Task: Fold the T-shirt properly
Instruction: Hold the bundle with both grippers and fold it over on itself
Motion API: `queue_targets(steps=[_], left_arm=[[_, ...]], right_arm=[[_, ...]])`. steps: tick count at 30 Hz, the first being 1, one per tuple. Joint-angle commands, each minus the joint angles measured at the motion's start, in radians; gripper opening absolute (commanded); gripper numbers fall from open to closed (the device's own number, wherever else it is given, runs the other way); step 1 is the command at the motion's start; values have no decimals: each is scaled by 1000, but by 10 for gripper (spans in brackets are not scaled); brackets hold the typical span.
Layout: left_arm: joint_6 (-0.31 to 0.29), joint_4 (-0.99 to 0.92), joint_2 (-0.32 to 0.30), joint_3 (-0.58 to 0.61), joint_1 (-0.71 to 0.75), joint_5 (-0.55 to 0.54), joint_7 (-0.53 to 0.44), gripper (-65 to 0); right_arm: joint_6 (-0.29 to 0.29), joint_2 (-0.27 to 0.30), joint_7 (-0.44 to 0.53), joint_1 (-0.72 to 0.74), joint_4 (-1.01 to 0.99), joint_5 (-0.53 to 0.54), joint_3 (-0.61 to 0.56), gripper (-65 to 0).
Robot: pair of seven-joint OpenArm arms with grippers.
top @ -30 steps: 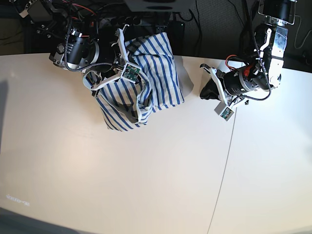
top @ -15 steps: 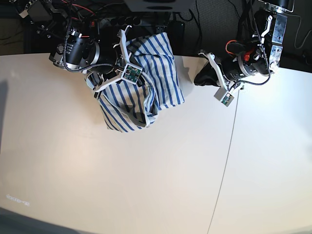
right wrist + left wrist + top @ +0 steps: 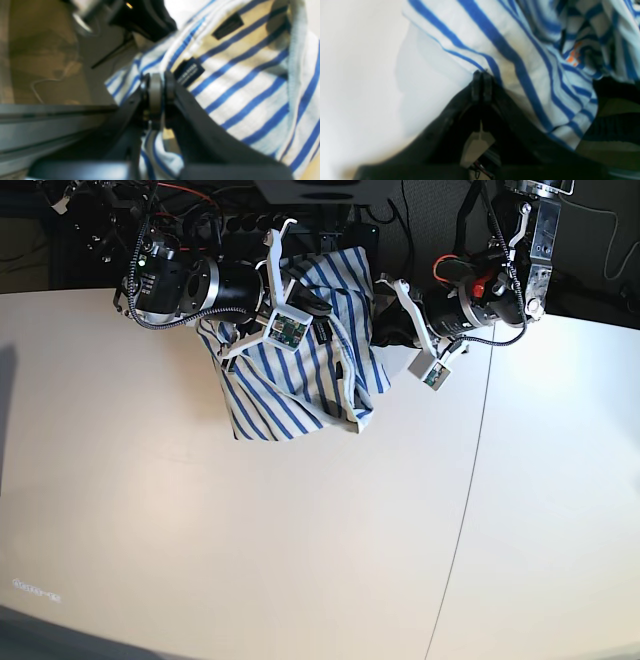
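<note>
The T-shirt (image 3: 300, 375), cream-white with blue stripes, lies bunched at the table's far edge, its upper part lifted. My right gripper (image 3: 312, 308) is buried in the cloth near the neckline. In the right wrist view that gripper (image 3: 155, 87) is shut on a fold of the T-shirt (image 3: 250, 82), right beside the dark label (image 3: 188, 72). My left gripper (image 3: 384, 334) sits at the shirt's right edge. In the left wrist view this gripper (image 3: 481, 81) is shut, its tips against the hem of the T-shirt (image 3: 520, 65), with no cloth visible between them.
The pale table (image 3: 200, 530) stretches toward the near side, with a thin seam (image 3: 465, 500) running down its right part. Dark equipment and cables (image 3: 330, 210) crowd the space behind the far edge.
The right gripper has carried the bunched shirt up and to the right. The left arm has swung left and upward, from apart on the table to the shirt's right edge.
</note>
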Motion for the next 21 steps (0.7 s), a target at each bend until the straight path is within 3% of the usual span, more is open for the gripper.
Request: queue_targets(steps=[1, 8, 21], left_arm=[[-10, -2, 7, 2, 3, 44, 48, -650], [-12, -2, 56, 11, 0, 56, 32, -650], [-11, -2, 111, 163, -103, 116, 22, -650]], right_arm=[[50, 0, 22, 8, 18, 27, 2, -650], [50, 0, 15, 8, 19, 79, 2, -650], [52, 0, 8, 8, 19, 57, -35, -650]])
